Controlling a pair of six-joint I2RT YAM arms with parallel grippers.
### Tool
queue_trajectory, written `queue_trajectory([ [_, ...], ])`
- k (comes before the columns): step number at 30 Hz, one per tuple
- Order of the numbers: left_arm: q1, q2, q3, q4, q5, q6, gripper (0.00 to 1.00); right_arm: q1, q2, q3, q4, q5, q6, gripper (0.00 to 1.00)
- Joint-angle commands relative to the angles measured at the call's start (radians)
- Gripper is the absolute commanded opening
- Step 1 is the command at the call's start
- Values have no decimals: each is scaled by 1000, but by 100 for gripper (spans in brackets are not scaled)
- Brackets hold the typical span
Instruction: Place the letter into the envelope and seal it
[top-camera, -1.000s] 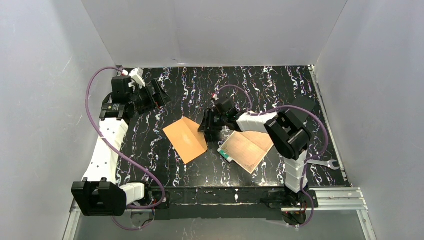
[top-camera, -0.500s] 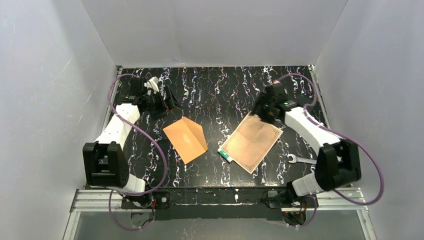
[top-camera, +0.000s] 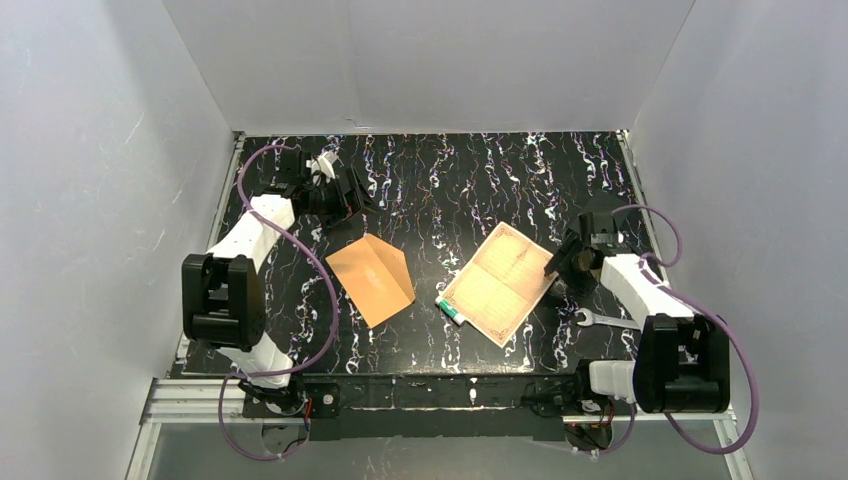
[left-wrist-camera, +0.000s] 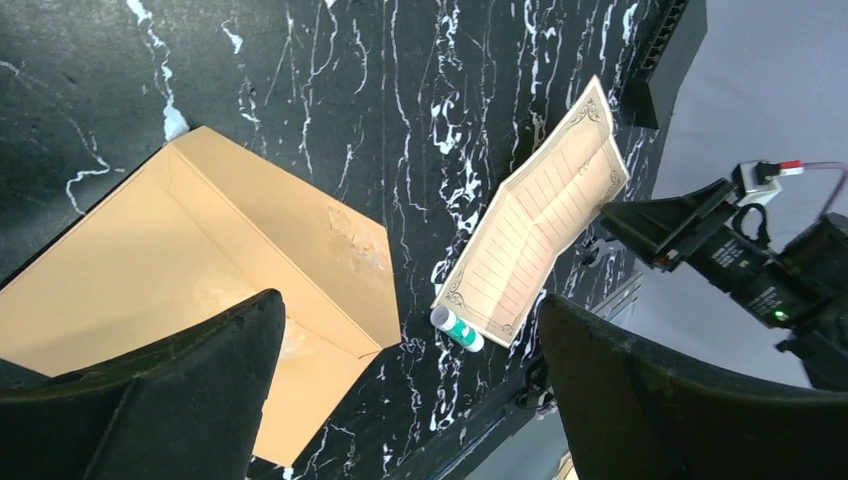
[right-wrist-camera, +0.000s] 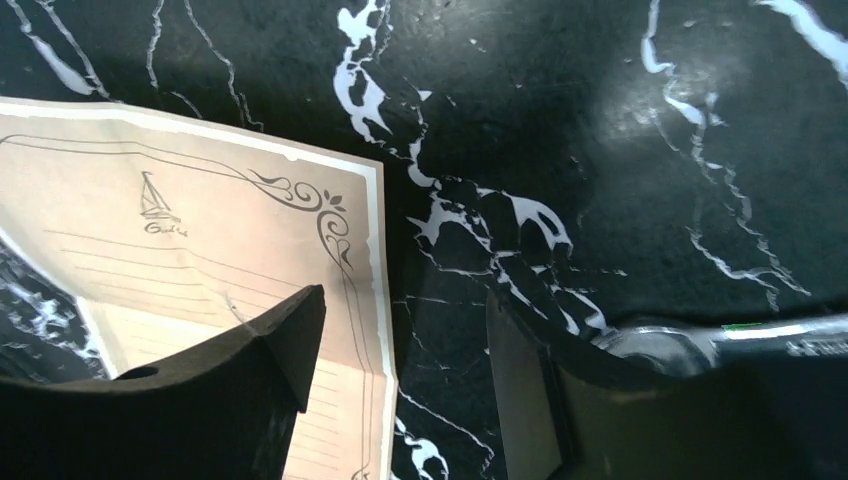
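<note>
The orange-brown envelope (top-camera: 370, 278) lies flap-open left of centre on the black marbled table; it fills the lower left of the left wrist view (left-wrist-camera: 200, 290). The pale bordered letter (top-camera: 505, 282) lies right of centre, slightly humped along a crease (left-wrist-camera: 545, 235). My right gripper (top-camera: 556, 268) sits low at the letter's right edge, open, one finger over the paper and the other over bare table (right-wrist-camera: 400, 370); the letter (right-wrist-camera: 180, 260) shows a small sailboat drawing. My left gripper (top-camera: 350, 195) hangs open behind the envelope (left-wrist-camera: 410, 400), holding nothing.
A green-and-white glue stick (top-camera: 450, 311) lies at the letter's near left corner (left-wrist-camera: 457, 330). A steel wrench (top-camera: 605, 320) rests near the right arm, just beside the right finger (right-wrist-camera: 700, 340). White walls enclose the table on three sides.
My right arm swung from the middle, past the letter's far corner, down to its right edge, and its jaws opened wider. The left gripper drifted right along the back.
</note>
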Motion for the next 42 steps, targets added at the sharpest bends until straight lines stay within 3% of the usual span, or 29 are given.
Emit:
queue_trajectory([
  [1,-9,14,67,8,65,-16,96,-65,-64,-111,329,-223,-31,68],
  [4,-20,27,97,8,77,-18,96,-73,-62,-170,452,-302,-7,66],
  [11,-40,43,129,5,69,-21,96,-141,-36,-246,554,-333,-3,58],
  [18,-45,37,154,5,81,-7,96,-168,-144,-418,827,-322,43,54],
  [25,-45,38,185,-9,117,-14,96,-190,-55,-439,932,-434,67,28],
  [27,-45,35,202,-22,118,-8,96,-191,-61,-439,949,-452,77,16],
  [29,-45,32,212,-32,116,-4,96,-191,-82,-422,927,-451,77,3],
  [30,-45,29,215,-32,120,-8,96,-190,-96,-399,908,-452,68,1],
  [37,-56,39,257,-7,159,-52,97,-192,-183,-131,716,-477,-20,1],
  [42,-76,62,325,25,178,-81,97,-192,-136,54,727,-564,-22,1],
])
